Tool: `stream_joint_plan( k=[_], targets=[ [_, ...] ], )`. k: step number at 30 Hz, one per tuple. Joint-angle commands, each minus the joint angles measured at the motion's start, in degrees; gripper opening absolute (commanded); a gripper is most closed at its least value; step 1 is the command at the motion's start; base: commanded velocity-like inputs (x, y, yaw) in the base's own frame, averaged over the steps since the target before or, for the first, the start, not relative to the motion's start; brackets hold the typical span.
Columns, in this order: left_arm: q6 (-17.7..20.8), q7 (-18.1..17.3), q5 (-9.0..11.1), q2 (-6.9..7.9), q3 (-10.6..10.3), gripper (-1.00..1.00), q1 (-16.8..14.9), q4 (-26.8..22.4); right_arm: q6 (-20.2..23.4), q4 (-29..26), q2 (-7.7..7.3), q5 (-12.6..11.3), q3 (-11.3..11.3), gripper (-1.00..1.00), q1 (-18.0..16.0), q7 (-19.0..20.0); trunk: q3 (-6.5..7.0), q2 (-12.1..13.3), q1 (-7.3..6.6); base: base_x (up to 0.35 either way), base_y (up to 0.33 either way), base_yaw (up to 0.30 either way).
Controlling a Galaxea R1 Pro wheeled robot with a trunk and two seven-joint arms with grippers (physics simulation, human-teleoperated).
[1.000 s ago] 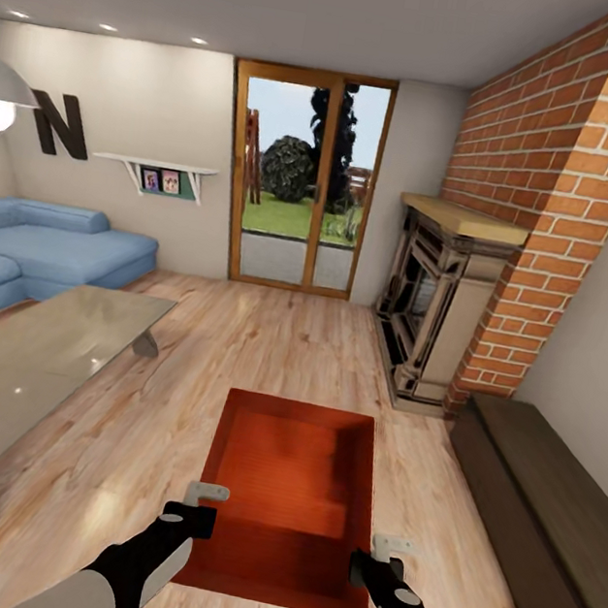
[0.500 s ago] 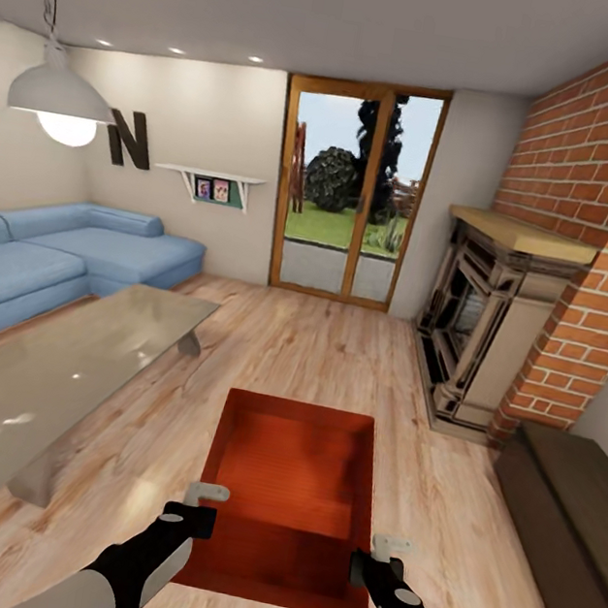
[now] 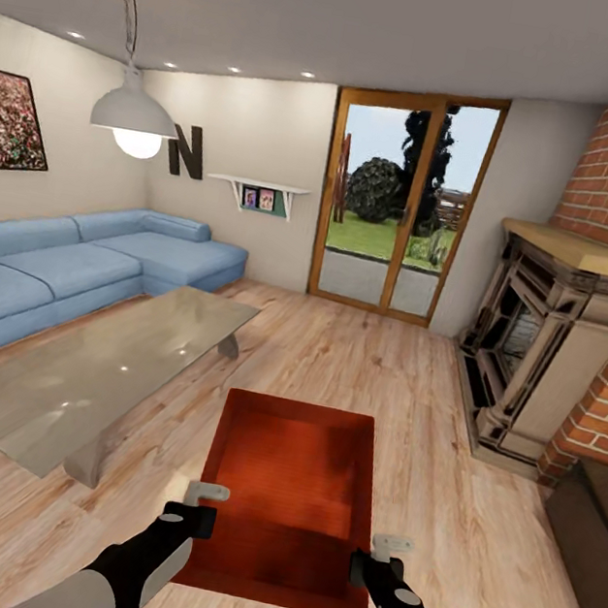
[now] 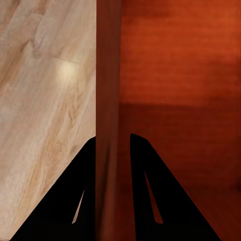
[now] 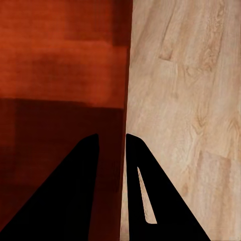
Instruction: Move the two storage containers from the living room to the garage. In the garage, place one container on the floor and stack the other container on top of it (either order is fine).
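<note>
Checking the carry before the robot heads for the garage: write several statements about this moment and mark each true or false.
1. Each gripper straddles a side wall of the storage container: left gripper and right gripper. True.
2. The container is stacked on a second one. False: only one shows, open-topped, with nothing in it.
3. The floor under it is grey concrete. False: light wood planks.
4. The blue sofa is on the robot's left, the fireplace on its right. True.
5. The glass doors lie behind the robot. False: they are ahead.

one storage container (image 3: 291,479), two pincers (left (image 3: 204,506), right (image 3: 384,556)), one sofa (image 3: 75,263).
</note>
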Motion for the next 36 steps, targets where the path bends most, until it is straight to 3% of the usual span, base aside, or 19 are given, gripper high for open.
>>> stream_joint_plan(
  k=[1, 36],
  targets=[
    [0.21, -2.81, 0.33, -2.89, -1.22, -1.00, -0.04, -0.36, 2.10, 0.13, -0.01, -0.23, 0.10, -1.00, -0.02, -0.18, -0.10, -0.14, 0.04, 0.000, 0.000, 0.293],
    [0.21, -2.77, 0.42, -2.93, -1.22, -1.00, -0.05, -0.45, 2.10, 0.13, -0.01, -0.44, 0.10, -1.00, -0.02, -0.23, 1.00, -0.14, 0.04, 0.000, 0.002, 0.293]
  ],
)
